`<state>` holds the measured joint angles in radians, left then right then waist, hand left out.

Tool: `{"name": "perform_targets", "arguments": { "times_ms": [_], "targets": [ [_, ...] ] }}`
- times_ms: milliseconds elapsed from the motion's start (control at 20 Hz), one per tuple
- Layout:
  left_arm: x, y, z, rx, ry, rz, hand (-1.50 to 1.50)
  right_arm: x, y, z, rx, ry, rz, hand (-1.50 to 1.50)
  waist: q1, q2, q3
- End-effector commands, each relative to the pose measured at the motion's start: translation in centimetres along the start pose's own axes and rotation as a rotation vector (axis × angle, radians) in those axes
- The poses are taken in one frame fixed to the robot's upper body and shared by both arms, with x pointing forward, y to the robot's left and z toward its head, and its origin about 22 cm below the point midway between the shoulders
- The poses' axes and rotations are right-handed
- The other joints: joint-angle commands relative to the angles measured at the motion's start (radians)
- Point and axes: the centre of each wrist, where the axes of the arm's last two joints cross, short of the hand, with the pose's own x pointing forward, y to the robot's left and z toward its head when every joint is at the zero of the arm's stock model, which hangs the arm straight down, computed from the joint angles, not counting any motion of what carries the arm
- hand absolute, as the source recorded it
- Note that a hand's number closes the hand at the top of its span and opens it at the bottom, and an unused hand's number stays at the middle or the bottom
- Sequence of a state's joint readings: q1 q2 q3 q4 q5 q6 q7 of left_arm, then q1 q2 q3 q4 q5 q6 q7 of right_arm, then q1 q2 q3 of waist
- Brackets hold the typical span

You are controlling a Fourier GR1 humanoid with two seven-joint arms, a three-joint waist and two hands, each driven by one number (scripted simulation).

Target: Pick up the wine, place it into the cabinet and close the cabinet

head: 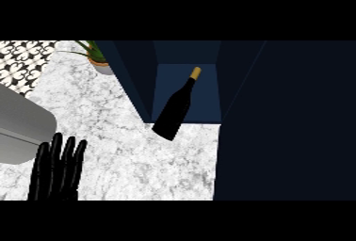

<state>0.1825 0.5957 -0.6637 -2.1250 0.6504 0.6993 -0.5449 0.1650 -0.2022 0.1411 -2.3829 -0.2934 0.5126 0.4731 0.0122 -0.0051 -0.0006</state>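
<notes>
At cabinet mouth, wine bottle lies tilted, base overhanging counter. Left hand released, resting. Right hand unseen. Risk: closing door strikes protruding base.

Illumination is even and diffuse, with no identifiable source direction: the marble counter renders bright and free of glare or hard cast shadows. The cabinet interior and door read very dark, almost featureless. Edges stay crisp across the view, with no visible blur or edge distortion.
</notes>
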Motion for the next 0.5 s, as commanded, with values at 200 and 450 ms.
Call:
{"name": "perform_targets", "arguments": {
  "times_ms": [200,450],
  "targets": [
    [3.2,4.5,1.5,0.059,-0.037,-0.023,-1.5,3.4,4.1,-0.3,0.13,-0.069,-0.09,1.5,0.006,0.0,-0.002],
    [4.4,7.1,3.2,0.056,-0.011,-0.013,-1.5,4.0,7.0,-2.2,0.137,-0.056,-0.104,1.5,0.006,-0.004,-0.003]
  ]
}}
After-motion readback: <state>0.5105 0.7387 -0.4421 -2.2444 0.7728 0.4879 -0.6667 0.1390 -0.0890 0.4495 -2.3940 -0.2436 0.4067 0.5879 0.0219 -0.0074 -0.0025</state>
